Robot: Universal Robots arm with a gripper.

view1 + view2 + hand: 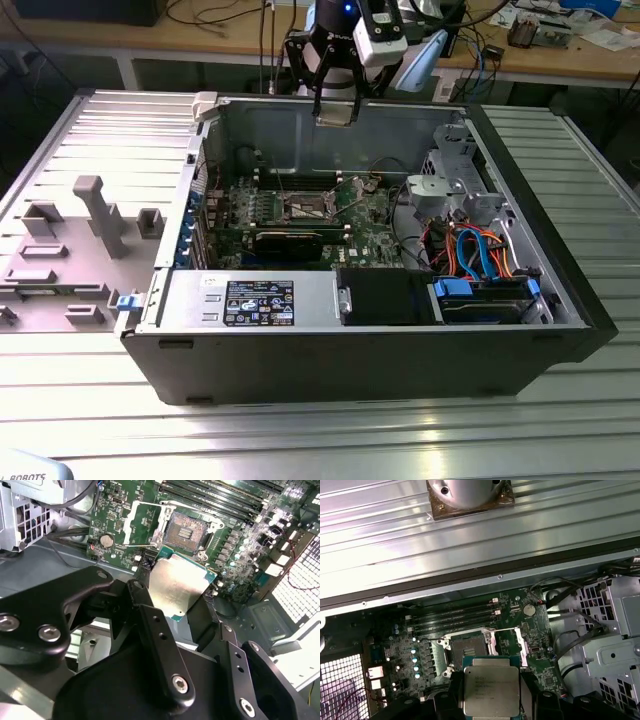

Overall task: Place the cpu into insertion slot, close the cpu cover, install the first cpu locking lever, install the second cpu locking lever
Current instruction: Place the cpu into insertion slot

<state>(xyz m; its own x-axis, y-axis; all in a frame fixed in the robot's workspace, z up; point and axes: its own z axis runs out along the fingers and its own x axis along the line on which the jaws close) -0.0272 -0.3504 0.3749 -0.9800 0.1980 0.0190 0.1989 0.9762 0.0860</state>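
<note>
My gripper [335,100] hangs above the far wall of the open computer case [560,300], shut on the cpu [335,114]. In both wrist views the cpu [177,582] [490,690] is a flat silver-grey square held by its edges between the black fingers [142,597]. The insertion slot [186,530] [467,647] [305,207] lies bare on the green motherboard [365,215], below and in front of the chip, apart from it. The cpu cover [142,524] [507,640] is flipped open beside the slot.
A black graphics card [290,240] lies just in front of the slot, and long memory slots [455,616] run behind it. Drive cages with blue and orange cables [480,250] take up the exterior view's right. A grey fixture plate [90,230] sits outside the case on the left.
</note>
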